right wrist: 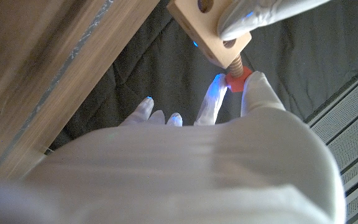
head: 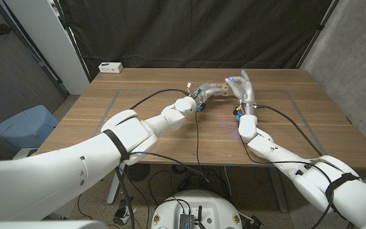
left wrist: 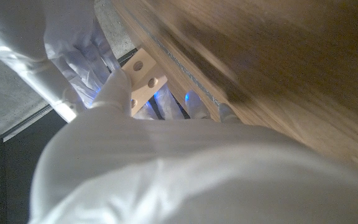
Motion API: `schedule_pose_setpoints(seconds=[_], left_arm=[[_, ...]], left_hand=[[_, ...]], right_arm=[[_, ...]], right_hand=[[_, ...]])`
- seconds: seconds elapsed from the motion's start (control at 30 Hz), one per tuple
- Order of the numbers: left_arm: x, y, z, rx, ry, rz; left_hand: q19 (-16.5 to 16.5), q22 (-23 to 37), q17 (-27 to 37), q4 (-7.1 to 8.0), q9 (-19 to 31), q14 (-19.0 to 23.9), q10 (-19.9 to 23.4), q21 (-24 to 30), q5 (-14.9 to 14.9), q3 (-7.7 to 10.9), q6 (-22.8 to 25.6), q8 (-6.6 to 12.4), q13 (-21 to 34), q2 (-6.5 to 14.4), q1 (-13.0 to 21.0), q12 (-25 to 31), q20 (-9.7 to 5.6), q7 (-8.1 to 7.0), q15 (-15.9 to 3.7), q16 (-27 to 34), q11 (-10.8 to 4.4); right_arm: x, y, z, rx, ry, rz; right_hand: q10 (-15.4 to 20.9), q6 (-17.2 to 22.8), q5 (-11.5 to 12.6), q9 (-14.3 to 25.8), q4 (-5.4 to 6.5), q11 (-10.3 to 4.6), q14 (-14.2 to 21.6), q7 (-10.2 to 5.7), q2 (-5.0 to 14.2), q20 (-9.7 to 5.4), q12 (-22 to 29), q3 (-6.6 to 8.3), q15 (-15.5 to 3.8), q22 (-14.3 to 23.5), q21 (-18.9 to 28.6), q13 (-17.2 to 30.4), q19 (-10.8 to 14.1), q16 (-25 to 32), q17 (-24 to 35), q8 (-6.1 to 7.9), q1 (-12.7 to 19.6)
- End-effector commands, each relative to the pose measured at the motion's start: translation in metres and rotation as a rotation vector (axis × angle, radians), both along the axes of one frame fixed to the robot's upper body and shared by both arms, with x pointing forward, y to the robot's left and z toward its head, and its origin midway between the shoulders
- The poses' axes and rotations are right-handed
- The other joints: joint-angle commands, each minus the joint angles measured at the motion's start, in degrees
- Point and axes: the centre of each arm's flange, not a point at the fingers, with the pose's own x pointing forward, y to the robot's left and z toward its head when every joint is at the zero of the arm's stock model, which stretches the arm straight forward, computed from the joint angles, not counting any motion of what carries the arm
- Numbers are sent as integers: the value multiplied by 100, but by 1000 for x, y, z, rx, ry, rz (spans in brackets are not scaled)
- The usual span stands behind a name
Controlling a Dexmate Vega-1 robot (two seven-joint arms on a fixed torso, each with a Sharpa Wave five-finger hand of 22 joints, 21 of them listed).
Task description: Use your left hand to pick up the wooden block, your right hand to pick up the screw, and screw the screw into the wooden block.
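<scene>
Above the middle of the far half of the table, my left hand (head: 203, 91) holds the pale wooden block (head: 223, 86) off the surface. In the left wrist view the block (left wrist: 143, 77) shows round holes, with my left hand's fingers (left wrist: 114, 87) gripping it. My right hand (head: 241, 86) reaches forward, nearly level, at the block's upper end. The right wrist view shows the screw (right wrist: 234, 76), red-headed with a wooden thread, pinched by my right hand (right wrist: 229, 102). Its thread sits in a hole at the end of the block (right wrist: 207, 28).
A small white box (head: 110, 67) lies at the back left corner of the wooden table (head: 170, 133). A blue bin (head: 24, 127) stands on the floor to the left. Black cables run along both forearms over the table.
</scene>
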Motion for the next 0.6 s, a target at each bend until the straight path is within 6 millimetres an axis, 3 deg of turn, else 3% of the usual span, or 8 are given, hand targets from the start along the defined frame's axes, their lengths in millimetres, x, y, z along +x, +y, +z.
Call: schedule_pose_setpoints(seconds=[0.03,0.6], left_arm=[[-1,-1,1,0,-9,-5],[-3,-2,0,-5,-27,-18]], left_hand=[[-6,20,1,4,11,-1,-31,15,26,39,65,30,13,5,-10,25,23,-11,-350,-1,3],[-5,20,2,8,11,0,-33,16,25,39,54,28,13,8,-13,26,30,-10,-357,0,2]], right_arm=[[1,0,-2,0,5,6],[-1,0,-3,-12,3,4]], right_hand=[[33,66,2,9,4,15,2,-1,39,10,-18,-15,-22,34,7,26,-11,0,26,19,-13],[39,50,3,2,1,4,4,-4,44,9,-19,-14,-20,33,8,27,-8,1,25,14,-9]])
